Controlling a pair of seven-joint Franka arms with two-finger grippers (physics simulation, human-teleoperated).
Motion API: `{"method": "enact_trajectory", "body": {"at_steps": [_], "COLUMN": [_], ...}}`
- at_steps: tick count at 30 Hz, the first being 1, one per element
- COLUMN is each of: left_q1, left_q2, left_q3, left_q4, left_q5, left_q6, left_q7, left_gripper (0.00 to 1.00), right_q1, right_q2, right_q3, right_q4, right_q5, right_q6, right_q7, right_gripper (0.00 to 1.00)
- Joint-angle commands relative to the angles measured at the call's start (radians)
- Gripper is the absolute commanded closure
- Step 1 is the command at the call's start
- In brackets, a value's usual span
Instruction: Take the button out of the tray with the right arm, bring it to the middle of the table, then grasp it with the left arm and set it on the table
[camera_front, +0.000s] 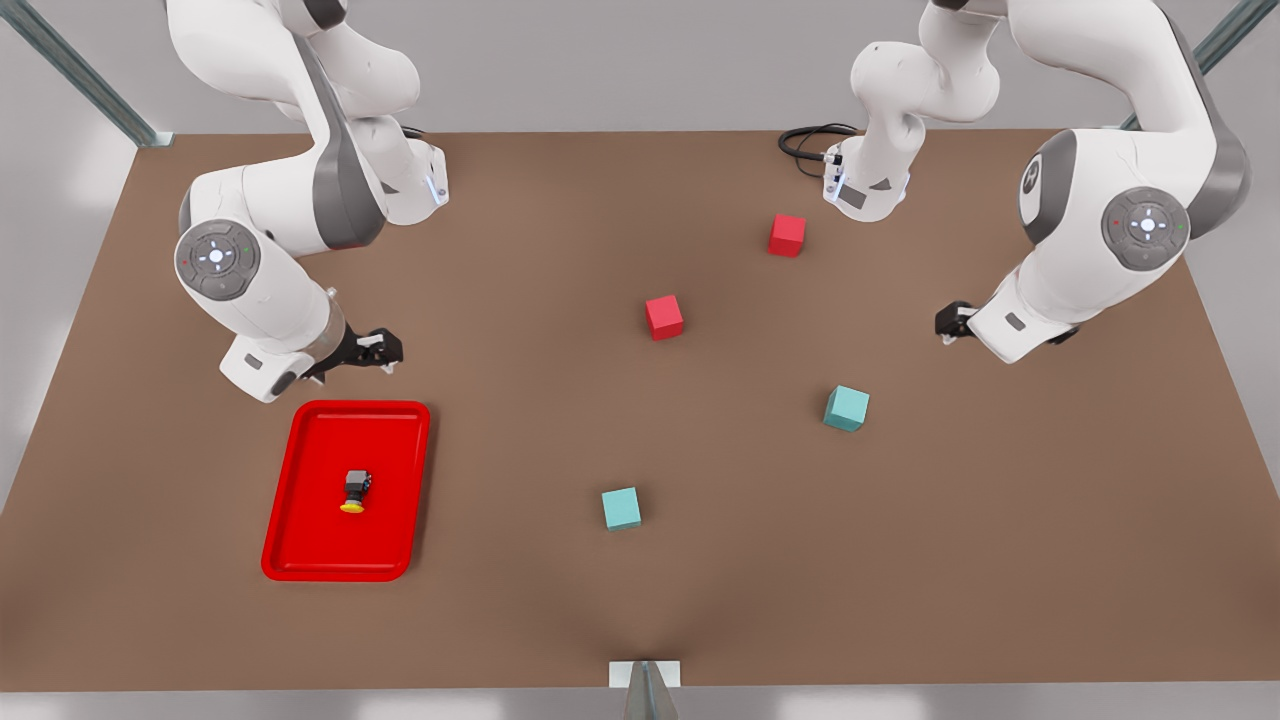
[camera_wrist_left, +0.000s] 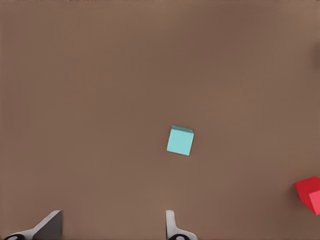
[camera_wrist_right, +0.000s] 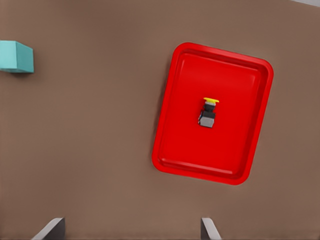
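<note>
Red and glossy, the tray (camera_front: 300, 545) sits on the brown table (camera_front: 640, 600) at the front view's left, and the button (camera_front: 355, 491) lies on its side near the tray's middle, yellow cap toward the table's near edge. The right gripper (camera_front: 375, 350) hangs just beyond the tray's far rim, fingers (camera_wrist_right: 52, 229) spread apart and empty. The left gripper (camera_front: 955, 322) waits at the front view's right, near a teal cube (camera_front: 846, 408), fingers (camera_wrist_left: 50, 226) also spread wide and empty.
</note>
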Motion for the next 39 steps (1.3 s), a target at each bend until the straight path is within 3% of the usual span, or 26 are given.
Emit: {"method": "enact_trajectory", "body": {"at_steps": [1,9,15,26,34,39], "left_q1": [0.0,-0.009,-0.009,-0.009,-0.012,-0.012], "left_q2": [-0.001,0.059,0.068,0.082,0.088,0.089], "left_q3": [0.0,-0.006,-0.006,-0.006,-0.006,-0.006], "left_q4": [0.0,0.005,0.005,0.005,0.005,0.005], "left_q5": [0.003,0.002,0.0,-0.001,0.0,0.0], "left_q6": [0.024,0.031,0.042,0.039,0.036,0.037], "left_q7": [0.004,0.003,0.004,0.003,0.003,-0.001], "left_gripper": [0.0,0.0,0.0,0.0,0.0,0.0], "right_q1": [-0.002,-0.069,-0.112,-0.21,-0.216,-0.216], "right_q2": [-0.001,0.243,0.418,0.635,0.632,0.488], "right_q3": [-0.001,-0.007,-0.009,-0.009,-0.013,-0.012], "right_q4": [0.003,0.031,0.029,0.087,0.081,-0.127], "right_q5": [-0.003,-0.008,-0.009,-0.011,-0.013,-0.025], "right_q6": [-0.034,-0.057,0.445,0.686,0.686,0.669], "right_q7": [0.049,0.014,0.111,0.078,0.077,-0.041], "right_gripper": [0.0,0.0,0.0,0.0,0.0,0.0]}}
